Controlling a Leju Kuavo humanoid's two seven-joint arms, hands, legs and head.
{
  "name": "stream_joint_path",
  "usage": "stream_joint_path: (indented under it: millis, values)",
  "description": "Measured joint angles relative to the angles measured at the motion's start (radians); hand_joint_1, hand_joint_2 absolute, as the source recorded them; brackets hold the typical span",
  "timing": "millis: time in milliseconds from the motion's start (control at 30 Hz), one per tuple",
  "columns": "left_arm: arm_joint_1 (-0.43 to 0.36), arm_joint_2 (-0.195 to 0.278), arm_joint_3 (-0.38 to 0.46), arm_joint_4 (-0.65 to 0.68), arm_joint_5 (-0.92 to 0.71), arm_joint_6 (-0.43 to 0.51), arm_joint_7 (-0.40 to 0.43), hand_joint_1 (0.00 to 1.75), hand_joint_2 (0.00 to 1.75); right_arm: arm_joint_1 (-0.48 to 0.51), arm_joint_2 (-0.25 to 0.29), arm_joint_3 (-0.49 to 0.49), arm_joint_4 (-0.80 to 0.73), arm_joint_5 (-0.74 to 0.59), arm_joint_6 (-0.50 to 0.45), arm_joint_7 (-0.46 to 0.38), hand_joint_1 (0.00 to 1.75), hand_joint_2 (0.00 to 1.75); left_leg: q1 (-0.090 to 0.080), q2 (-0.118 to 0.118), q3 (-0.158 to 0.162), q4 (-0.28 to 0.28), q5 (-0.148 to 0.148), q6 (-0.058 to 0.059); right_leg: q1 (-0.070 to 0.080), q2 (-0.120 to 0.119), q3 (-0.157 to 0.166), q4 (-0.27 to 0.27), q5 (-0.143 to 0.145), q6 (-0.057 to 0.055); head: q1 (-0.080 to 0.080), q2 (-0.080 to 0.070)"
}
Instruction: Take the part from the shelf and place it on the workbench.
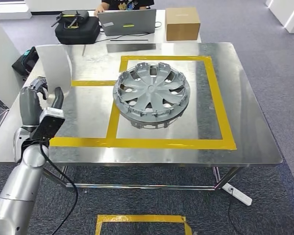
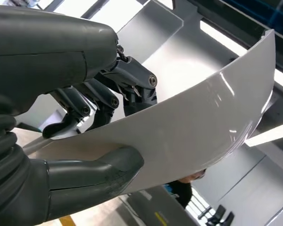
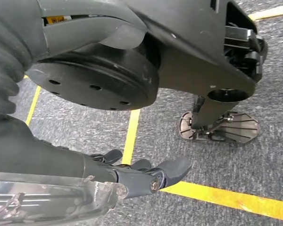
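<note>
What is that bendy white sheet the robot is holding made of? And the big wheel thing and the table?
The white curved panel in the left hand looks like glossy painted plastic or metal; light streaks shine on it. The wheel cover looks like matte silver-grey plastic, with broad moulded spokes. The table seems to be bare steel: it mirrors blurry reflections.

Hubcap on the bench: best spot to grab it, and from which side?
Grip the outer rim of the hubcap on its near-left edge. It lies tilted, so that edge probably sits clear of the bench, leaving room for fingers underneath. The spoke openings also offer holds.
</note>
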Motion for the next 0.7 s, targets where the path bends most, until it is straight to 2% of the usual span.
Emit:
stream_joint_path:
  millis: [233, 433, 700]
  values:
    - [-0.155, -0.019, -0.061, 0.278, -0.188, 0.062, 0.054, 1.75, 1.75, -0.005, 0.000, 0.024, 0.000, 0.025, 0.014, 0.021, 0.00, 1.75, 0.000, 0.000, -0.001, 0.000, 0.001, 0.000, -0.001, 0.000, -0.001, -0.001, 0.001, 0.001, 0.000, 0.000]
    - [-0.266, -0.041, -0.147, 0.510, -0.417, 0.116, 0.167, 1.75, 1.75, -0.012, 0.000, 0.044, 0.000, 0.038, 0.023, 0.028, 0.00, 1.75, -0.001, 0.000, -0.002, 0.000, 0.000, 0.001, -0.001, 0.000, -0.001, -0.002, 0.001, 0.001, 0.000, 0.000]
    - [-0.375, -0.091, -0.294, 0.823, -0.698, 0.061, 0.342, 1.75, 1.75, -0.020, 0.000, 0.064, 0.000, 0.047, 0.033, 0.043, 0.00, 1.75, -0.002, 0.000, -0.002, 0.000, 0.000, 0.001, -0.002, 0.000, -0.001, -0.002, 0.001, 0.002, 0.000, 0.000]
